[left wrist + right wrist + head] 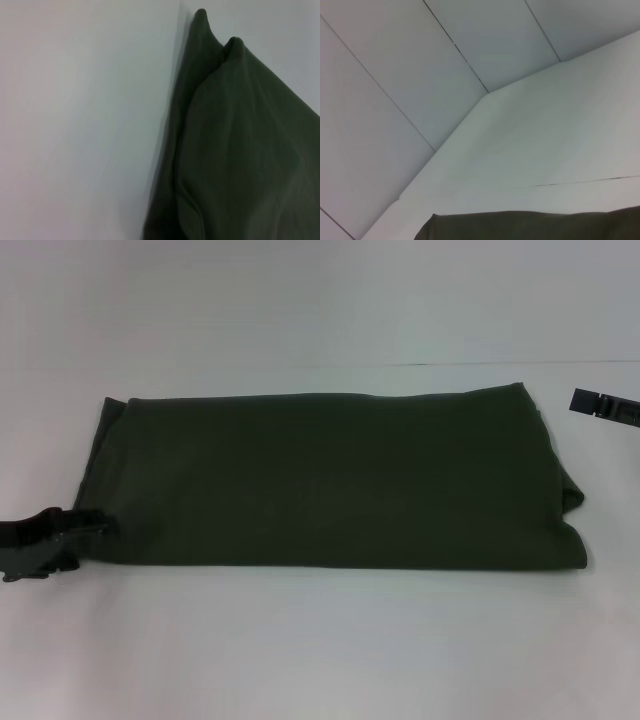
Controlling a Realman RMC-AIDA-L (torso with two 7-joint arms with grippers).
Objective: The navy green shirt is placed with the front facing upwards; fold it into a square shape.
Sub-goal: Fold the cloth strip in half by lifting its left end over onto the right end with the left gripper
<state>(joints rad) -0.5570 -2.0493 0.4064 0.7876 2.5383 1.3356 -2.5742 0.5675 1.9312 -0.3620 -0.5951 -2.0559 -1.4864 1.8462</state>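
On the white surface (320, 640): dark olive-green cotton shirt (340, 480), folded oblong. Left gripper (95, 525) at its near-left corner, right gripper (605, 405) apart; left jaws open, right jaws' state cannot be told. Risk: layers slipping when lifted.

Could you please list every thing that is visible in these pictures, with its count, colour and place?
navy green shirt: one, dark olive green, lying on the middle of the table, already folded into a long rectangle; no lettering shows.
table: one, white, under the shirt and filling most of the head view.
wall panels: several, pale grey with thin dark seams, behind the table in the right wrist view.
left pincer: one, black, at the near left corner of the shirt, touching its edge.
right pincer: one, black, at the right edge of the head view, beside the far right corner of the shirt and apart from it.
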